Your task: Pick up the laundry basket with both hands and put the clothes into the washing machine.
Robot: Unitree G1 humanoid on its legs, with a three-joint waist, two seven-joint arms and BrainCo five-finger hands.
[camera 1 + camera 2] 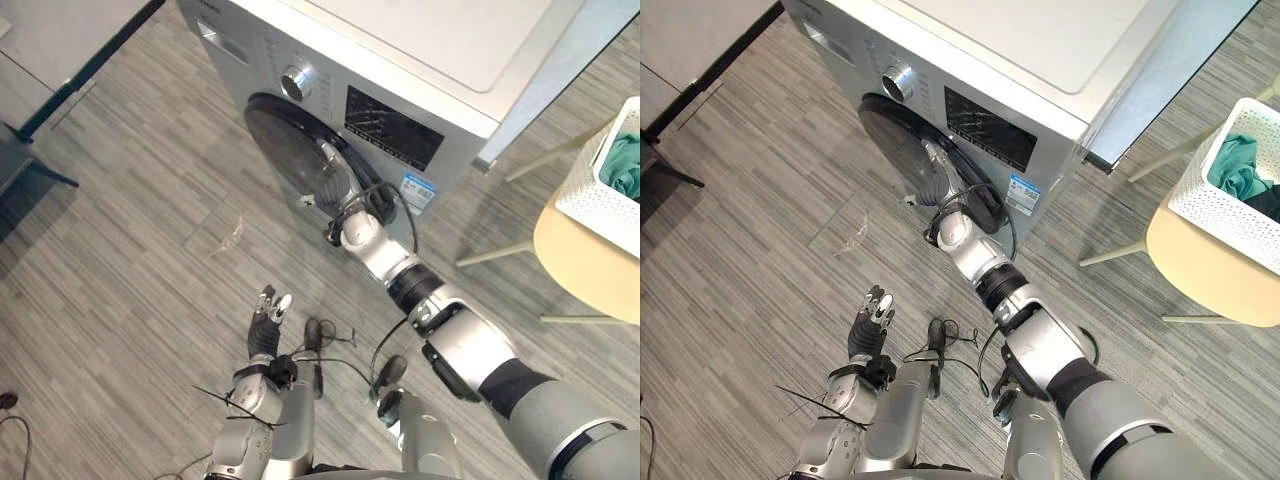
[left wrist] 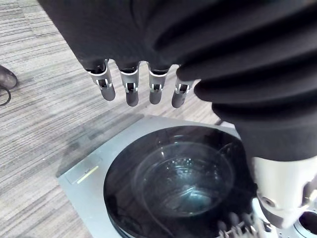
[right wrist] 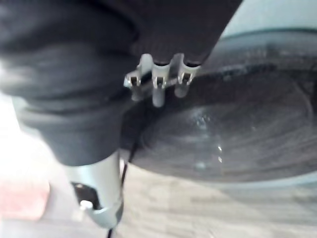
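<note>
Left eye view, white perforated basket (image 1: 590, 205) of teal clothes (image 1: 622, 168), left hand (image 1: 268, 318) slack, empty, right hand (image 3: 157, 82) grip unclear

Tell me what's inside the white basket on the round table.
A teal garment lies bunched up in the white basket, with a dark piece beside it. The basket's perforated wall covers whatever lies lower down.

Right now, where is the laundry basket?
In the eye views, the laundry basket stands on the round table at far right, apart from the washing machine.
</note>
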